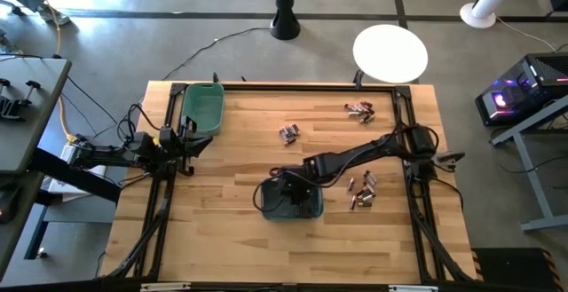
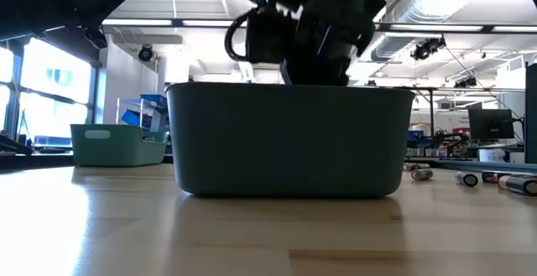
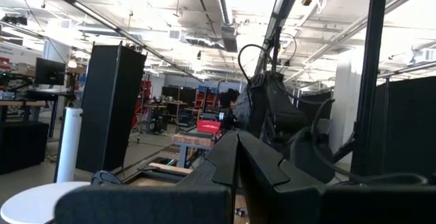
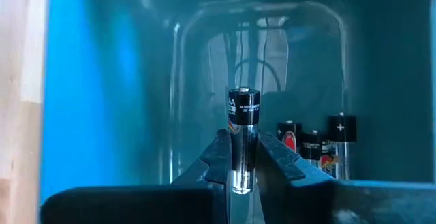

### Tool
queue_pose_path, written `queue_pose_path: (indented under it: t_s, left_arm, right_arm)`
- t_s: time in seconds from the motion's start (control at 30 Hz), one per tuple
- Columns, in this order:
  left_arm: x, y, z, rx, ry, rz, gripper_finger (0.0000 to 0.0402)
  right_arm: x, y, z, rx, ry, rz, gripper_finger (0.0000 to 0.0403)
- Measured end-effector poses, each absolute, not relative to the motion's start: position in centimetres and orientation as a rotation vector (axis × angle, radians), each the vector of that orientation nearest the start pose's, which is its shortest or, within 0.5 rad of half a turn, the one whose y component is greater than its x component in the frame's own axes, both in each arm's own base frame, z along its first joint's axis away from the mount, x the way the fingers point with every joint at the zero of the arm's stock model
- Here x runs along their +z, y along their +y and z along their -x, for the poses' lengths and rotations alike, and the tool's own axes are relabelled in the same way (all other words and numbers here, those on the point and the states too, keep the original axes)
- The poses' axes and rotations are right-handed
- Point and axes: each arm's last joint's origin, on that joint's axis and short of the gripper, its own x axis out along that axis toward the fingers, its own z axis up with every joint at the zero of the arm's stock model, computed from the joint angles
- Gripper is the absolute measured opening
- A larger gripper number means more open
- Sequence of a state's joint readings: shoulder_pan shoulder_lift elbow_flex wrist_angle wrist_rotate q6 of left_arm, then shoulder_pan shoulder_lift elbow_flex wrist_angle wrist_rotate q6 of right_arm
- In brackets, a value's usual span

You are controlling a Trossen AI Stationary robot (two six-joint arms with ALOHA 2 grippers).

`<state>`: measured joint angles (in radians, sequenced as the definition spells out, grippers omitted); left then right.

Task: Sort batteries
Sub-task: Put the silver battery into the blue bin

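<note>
My right gripper (image 1: 286, 188) reaches down into the dark teal bin (image 1: 311, 209) near the table's front and is shut on one black-and-silver battery (image 4: 243, 115). Three more batteries (image 4: 312, 146) are in that bin, on its floor. Loose batteries lie on the table in a group right of the bin (image 1: 362, 191), and in two small groups toward the far side, one near the middle (image 1: 288, 133) and one right of centre. My left gripper (image 3: 237, 157) waits shut at the table's left edge, by the green bin (image 1: 202, 110), and holds nothing. My right gripper pinches the battery's lower half (image 4: 243, 157) between its two fingers. The fingers slant down from above into the bin, and the battery lies along them. Its capped end (image 4: 243, 93) sticks out past the fingertips toward the bin's floor, clear of it.
In the low view the teal bin's wall (image 2: 289, 142) fills the foreground and the green bin (image 2: 117, 146) stands far left. A white round stool top (image 1: 390, 52) and a black post (image 1: 285, 12) stand beyond the table's far edge.
</note>
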<state>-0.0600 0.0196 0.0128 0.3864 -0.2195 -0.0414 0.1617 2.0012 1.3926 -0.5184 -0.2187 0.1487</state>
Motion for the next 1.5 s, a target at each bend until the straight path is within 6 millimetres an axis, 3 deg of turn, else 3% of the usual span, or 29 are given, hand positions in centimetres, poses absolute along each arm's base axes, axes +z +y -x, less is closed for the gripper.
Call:
queue_pose_path:
  t_s: [0.37,0.73,1.1,1.5]
  left_arm:
    - [20.3,0.1,-9.1,0.15,-0.387,0.095,0.0005]
    - [20.3,0.1,-9.1,0.15,-0.388,0.095,0.0005]
    - [20.4,0.1,-9.0,0.15,-0.394,0.096,0.0005]
    - [20.4,0.1,-9.0,0.15,-0.395,0.096,0.0005]
  right_arm:
    - [16.3,7.2,-39.5,0.298,1.207,-0.115,0.0028]
    - [14.4,7.2,-39.6,0.314,1.266,-0.082,0.0028]
    - [14.3,7.2,-39.7,0.315,1.266,-0.077,0.003]
    - [14.2,7.2,-39.7,0.307,1.252,0.021,0.0118]
